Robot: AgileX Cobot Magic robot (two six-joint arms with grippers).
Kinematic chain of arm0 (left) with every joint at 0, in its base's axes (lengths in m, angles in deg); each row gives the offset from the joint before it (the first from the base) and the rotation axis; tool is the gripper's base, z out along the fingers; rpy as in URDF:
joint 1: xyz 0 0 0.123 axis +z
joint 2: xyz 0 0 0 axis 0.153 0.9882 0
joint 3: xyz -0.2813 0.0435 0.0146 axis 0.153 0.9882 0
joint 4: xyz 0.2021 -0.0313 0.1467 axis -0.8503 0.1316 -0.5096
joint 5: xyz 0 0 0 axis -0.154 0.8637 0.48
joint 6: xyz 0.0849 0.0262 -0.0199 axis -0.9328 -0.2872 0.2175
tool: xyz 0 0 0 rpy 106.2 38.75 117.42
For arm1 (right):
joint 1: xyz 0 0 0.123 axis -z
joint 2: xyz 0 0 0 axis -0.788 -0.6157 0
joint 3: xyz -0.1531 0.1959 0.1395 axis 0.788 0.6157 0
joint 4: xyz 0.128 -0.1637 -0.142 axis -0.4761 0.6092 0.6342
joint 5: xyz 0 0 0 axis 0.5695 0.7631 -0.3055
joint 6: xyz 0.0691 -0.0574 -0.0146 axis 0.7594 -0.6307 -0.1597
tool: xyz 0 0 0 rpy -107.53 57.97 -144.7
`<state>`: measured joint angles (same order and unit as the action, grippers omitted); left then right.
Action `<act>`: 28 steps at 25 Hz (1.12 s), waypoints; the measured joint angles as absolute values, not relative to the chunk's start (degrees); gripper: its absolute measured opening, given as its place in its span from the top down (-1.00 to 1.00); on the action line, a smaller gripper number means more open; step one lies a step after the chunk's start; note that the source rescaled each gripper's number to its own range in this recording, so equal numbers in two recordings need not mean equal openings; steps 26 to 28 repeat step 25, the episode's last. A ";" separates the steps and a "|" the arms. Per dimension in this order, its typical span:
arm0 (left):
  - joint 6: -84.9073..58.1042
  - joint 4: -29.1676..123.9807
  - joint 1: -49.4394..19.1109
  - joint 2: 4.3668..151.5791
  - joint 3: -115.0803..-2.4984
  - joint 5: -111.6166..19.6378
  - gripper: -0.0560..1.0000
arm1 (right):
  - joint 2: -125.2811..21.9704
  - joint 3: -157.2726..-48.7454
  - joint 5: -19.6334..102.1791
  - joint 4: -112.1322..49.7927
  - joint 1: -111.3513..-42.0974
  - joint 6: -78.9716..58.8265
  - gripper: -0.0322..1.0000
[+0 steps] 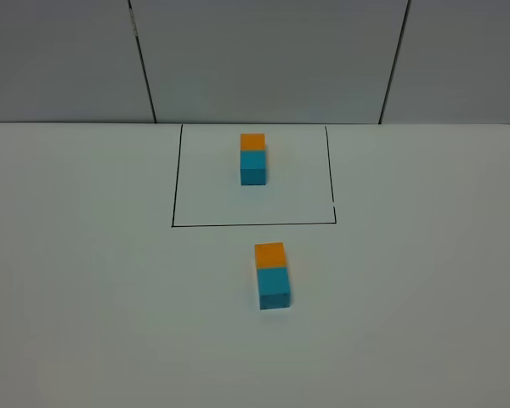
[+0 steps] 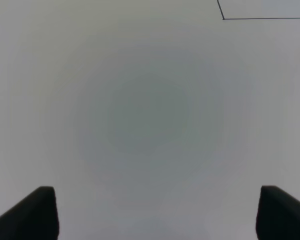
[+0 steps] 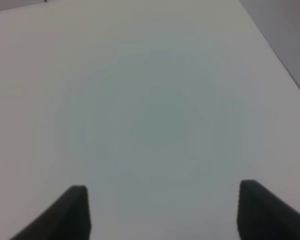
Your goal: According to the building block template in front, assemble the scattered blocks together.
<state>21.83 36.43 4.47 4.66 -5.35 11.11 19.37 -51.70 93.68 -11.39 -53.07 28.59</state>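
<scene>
the scattered blocks (image 1: 273,276) sit joined — orange behind teal — just in front of the building block template (image 1: 253,159), matching it. left gripper (image 2: 150,212) and right gripper (image 3: 162,210) both gape, empty — nothing seems left.

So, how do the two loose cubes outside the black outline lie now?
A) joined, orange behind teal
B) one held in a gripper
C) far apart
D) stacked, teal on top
A: the orange cube touches the teal cube, in a row like the framed template.
</scene>
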 joint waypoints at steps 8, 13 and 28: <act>21.83 36.43 4.47 4.66 -5.35 11.11 -0.95 | 19.37 -51.70 93.68 -11.39 -53.07 28.59 -0.19; 21.83 36.43 4.47 4.66 -5.35 11.11 -0.95 | 19.37 -51.70 93.68 -11.39 -53.07 28.59 -0.19; 21.83 36.43 4.47 4.66 -5.35 11.11 -0.95 | 19.43 -51.70 93.68 -11.39 -53.07 28.59 -0.19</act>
